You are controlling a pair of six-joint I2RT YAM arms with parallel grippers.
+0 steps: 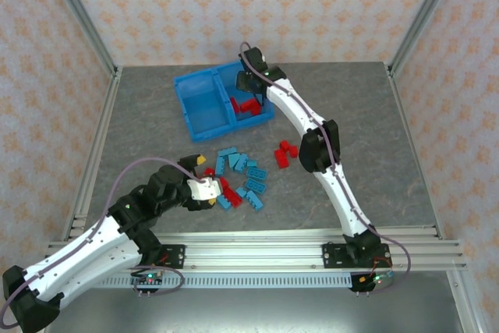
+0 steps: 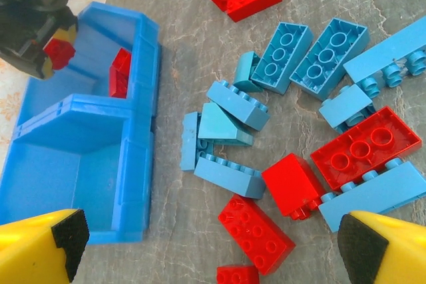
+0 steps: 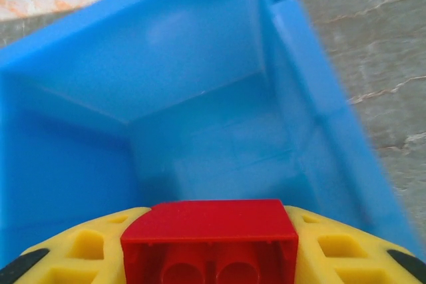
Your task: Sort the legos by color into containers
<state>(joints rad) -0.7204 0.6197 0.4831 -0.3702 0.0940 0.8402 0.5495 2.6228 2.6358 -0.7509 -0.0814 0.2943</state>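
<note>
Drop step: right gripper [image 3: 210,271] pinches red lego [image 3: 210,224] above bin compartment [image 3: 200,64] at upper centre, release likely next; left gripper [image 2: 216,241] spread over pile [image 2: 236,104].

Left bin compartment [image 1: 201,108] open above; legos [image 1: 243,175] crowd table [image 1: 374,161] centre.

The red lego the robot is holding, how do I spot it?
Find the blue bin at the far side of the table. The right arm's end effector hangs over it, and the red lego is pinched between its yellow fingers. It is the only red one up in the air; the other red legos lie in the bin or on the table.
</note>
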